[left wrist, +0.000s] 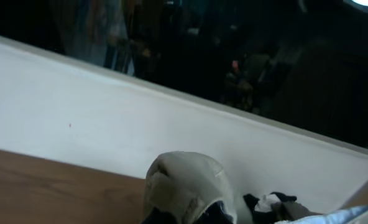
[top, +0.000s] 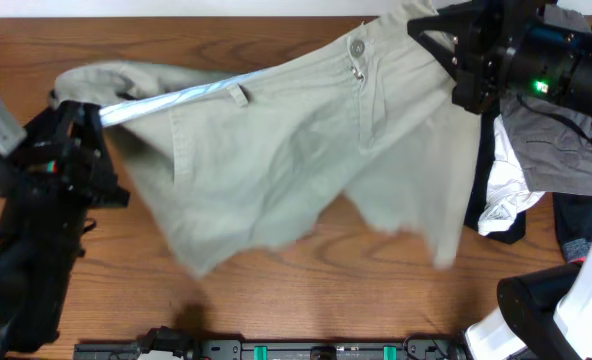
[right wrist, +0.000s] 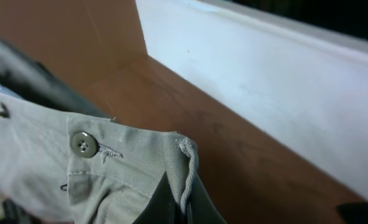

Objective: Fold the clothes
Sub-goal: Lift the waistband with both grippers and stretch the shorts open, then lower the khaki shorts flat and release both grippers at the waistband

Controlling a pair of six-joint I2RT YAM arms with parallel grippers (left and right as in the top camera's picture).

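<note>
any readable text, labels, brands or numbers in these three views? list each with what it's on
None readable in any view.
Khaki shorts: no tag or print visible.
Button on the waistband: no lettering I can make out.
Right arm: only a green light, no legible label.
Pile of other clothes: no print visible.

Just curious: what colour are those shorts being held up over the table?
Pale khaki-green, plain with no pattern; the shorts show best in the overhead view.
</note>
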